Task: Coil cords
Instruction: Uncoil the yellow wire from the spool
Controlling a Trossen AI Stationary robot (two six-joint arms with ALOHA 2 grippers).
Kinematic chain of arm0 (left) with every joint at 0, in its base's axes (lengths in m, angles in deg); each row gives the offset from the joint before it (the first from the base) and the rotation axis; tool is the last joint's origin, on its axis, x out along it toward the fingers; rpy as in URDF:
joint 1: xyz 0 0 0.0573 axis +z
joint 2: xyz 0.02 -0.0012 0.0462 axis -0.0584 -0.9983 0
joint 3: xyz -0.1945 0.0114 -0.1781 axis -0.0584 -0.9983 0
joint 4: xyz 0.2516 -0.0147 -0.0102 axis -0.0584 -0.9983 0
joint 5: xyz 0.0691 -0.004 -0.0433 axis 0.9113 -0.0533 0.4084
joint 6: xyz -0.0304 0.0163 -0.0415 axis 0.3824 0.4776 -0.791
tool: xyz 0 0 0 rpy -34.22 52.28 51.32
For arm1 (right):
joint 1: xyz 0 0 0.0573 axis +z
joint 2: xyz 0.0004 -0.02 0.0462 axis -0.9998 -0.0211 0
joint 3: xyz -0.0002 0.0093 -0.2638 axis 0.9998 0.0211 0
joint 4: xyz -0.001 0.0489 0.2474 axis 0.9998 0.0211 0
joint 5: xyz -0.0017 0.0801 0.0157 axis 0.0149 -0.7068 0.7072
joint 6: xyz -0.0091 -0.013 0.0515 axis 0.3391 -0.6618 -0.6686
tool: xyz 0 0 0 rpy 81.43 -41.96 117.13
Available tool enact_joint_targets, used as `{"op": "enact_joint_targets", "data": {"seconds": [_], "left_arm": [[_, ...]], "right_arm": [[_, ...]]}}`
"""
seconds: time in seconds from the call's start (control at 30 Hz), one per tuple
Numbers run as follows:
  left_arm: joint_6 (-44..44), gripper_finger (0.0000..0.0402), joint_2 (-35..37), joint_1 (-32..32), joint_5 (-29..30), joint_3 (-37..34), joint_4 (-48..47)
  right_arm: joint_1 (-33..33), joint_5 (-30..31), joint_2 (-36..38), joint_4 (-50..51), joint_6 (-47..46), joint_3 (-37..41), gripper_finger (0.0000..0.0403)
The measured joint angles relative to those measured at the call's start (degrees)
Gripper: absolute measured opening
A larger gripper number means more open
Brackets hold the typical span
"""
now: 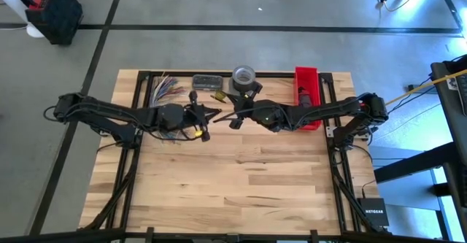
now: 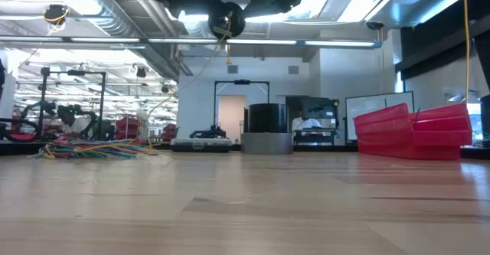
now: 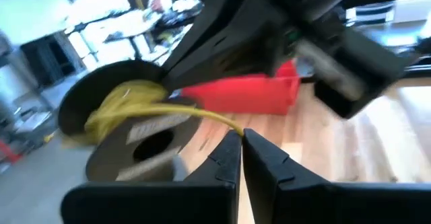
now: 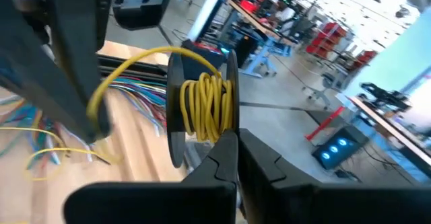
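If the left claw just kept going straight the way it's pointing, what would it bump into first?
Most likely the right gripper. It sits just ahead of the left gripper, which pinches the yellow cord, with the black spool off to the left. Depth is hard to judge.

cords [image 1: 166,86]: multicoloured bundle, red, green, white, yellow, blue strands
yellow cord [image 4: 205,106]: plain yellow, wound on spool, one strand running off it
spool [image 3: 128,140]: black flanges, grey label patch on the face
bin [image 1: 307,97]: solid red
tape roll [image 1: 244,75]: grey
case [image 1: 207,80]: dark, near black
table [image 1: 233,177]: light wood, butcher-block strips in mixed tan and pale tones, black frame at edges
left gripper [image 3: 242,140]: black fingers
right gripper [image 4: 237,138]: black fingers
arms: dark, black
floor [image 1: 219,2]: grey, with dark lines
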Motion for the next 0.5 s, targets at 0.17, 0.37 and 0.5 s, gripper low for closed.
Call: {"op": "enact_joint_targets", "data": {"seconds": [0.17, 0.37, 0.5], "left_arm": [[3.0, 0.0005, 0.5, -3.1, 0.4, 0.1, 0.0], [5.6, 0.0003, 3.5, -6.4, 7.1, 0.7, -2.1], [7.1, 0.0002, 6.5, -8.4, 10.8, 0.7, -5.1]], "right_arm": [[0.0, -2.1, 0.0, 0.6, 0.3, 0.0, 0.0005], [0.0, -1.6, 0.0, 1.9, 2.1, 0.0, 0.0005], [0.1, -1.6, 0.0, 3.0, 3.3, 0.0, 0.0005]]}}
